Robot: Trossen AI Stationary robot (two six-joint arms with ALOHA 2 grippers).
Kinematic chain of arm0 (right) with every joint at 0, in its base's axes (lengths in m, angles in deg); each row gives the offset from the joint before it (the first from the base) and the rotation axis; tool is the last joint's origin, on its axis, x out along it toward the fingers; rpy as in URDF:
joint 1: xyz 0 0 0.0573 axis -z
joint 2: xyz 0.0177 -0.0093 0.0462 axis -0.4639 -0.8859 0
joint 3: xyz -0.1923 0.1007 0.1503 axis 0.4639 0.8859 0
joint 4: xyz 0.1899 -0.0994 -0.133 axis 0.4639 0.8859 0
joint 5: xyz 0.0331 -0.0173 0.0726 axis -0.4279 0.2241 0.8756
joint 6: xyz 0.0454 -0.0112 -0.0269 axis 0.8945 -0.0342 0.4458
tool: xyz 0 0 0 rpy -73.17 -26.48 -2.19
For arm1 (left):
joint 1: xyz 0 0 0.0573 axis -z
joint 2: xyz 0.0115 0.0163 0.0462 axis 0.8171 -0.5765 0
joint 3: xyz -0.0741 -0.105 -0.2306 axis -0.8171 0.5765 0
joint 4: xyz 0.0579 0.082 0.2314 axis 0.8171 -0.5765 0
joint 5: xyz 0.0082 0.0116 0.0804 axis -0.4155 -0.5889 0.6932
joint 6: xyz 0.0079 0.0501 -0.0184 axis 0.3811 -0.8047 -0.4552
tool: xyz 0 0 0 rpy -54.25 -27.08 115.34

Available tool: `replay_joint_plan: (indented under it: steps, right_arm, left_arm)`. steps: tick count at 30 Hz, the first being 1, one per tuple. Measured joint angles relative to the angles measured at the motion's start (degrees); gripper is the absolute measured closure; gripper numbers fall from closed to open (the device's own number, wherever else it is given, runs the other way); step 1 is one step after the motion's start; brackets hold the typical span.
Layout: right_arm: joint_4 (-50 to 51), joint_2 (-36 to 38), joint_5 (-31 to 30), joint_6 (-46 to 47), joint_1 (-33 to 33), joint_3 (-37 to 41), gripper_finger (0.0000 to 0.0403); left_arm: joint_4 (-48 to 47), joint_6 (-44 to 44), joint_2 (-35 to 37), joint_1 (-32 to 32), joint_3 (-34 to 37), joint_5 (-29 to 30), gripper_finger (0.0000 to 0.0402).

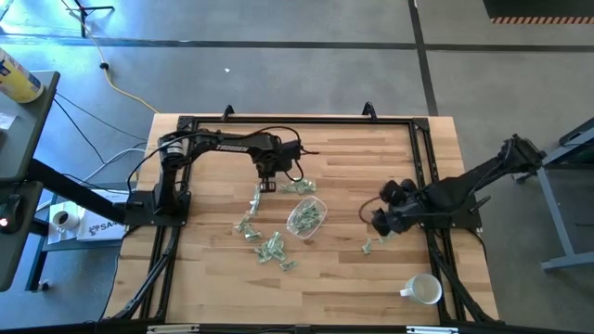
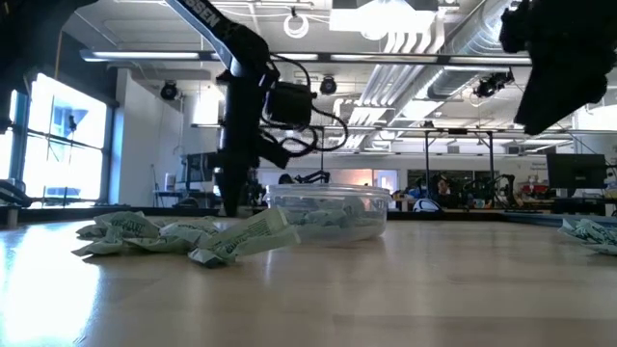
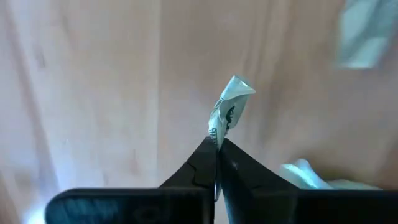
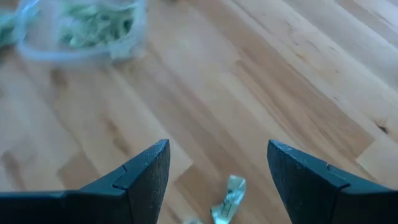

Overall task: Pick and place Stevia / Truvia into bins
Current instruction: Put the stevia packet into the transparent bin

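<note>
Packet (image 3: 229, 112) pinched between left fingers (image 3: 202, 165)

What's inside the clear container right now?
The clear container holds a loose heap of green-and-white sweetener packets, seen through its wall. How many there are, and what lies under the heap, cannot be seen.

Two black jointed arms, looped black cables, wedge-shaped dark fingers (image 4: 146, 180)

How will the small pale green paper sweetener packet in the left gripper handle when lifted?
Probably floppy: the pale green paper sweetener packet bends above the shut left gripper. Likely very light, being thin paper. Pinched by one edge, it may twist or slip.
</note>
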Motion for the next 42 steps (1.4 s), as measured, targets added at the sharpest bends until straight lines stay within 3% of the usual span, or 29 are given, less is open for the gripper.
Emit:
replay_joint_plan:
  steps: [6,11,14,18,24,31,35,42]
  right_arm:
    - [5.18,0.02,-4.19,4.09,-9.85,-0.09,0.0144]
    - [8.72,0.0,-4.02,7.0,-14.27,-0.07,0.0144]
    - [8.82,0.0,-2.43,7.0,-15.35,-0.07,0.0144]
    - [8.88,0.0,1.29,7.47,-16.41,0.72,0.0144]
    - [7.39,-0.15,6.59,10.55,-17.49,3.85,0.0144]
    - [3.85,-0.51,6.52,16.1,-15.73,6.11,0.0144]
    - [3.54,-1.46,5.89,14.41,-11.57,6.11,0.0144]
    - [0.7,-6.33,9.87,7.36,-3.32,6.11,0.0144]
  left_arm:
    - [-4.07,11.61,3.71,5.17,-5.94,-0.08,0.0373]
    - [0.91,22.59,4.08,12.01,-12.78,-9.47,0.0373]
    - [10.0,27.45,3.69,16.89,-13.94,-10.47,0.0363]
    - [15.09,34.31,2.05,20.44,-13.67,-10.54,0.0366]
    - [11.15,42.23,-1.76,21.3,-12.14,-10.22,0.0369]
    - [11.26,44.68,-4.86,21.3,-12.19,-11.98,0.0361]
    - [9.63,44.73,-4.8,21.3,-12.18,-14.11,0.0328]
    - [9.34,45.19,-3.7,21.3,-12.21,-14.54,0.0225]
